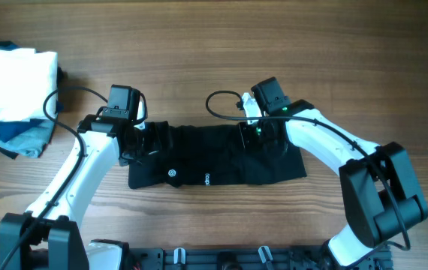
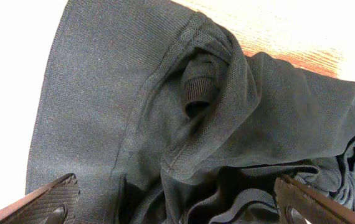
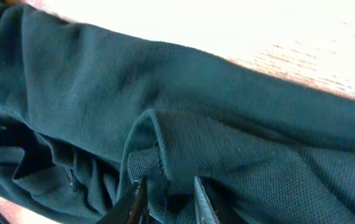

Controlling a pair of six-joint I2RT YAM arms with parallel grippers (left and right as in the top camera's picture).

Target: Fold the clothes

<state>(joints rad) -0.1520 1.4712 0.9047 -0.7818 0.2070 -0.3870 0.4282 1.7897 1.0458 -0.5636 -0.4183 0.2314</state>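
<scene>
White left arm (image 1: 86, 161) was angled inward from the near edge, its black two-finger left gripper (image 2: 177, 202) spread wide. White right arm (image 1: 327, 142) was mirrored; black right gripper (image 3: 169, 200) was narrowly parted, grip not discernible.

Bare table (image 1: 199, 45) along the far edge and on the right side: you can pass there. Far left corner blocked by a cloth pile (image 1: 11, 82). The garment (image 1: 221, 176) fills the centre. Left end effector (image 1: 150, 141) and right end effector (image 1: 255, 133) sit on its far edge, with a gap between them. Cable loop (image 1: 208, 105) lies just beyond the right one.
</scene>
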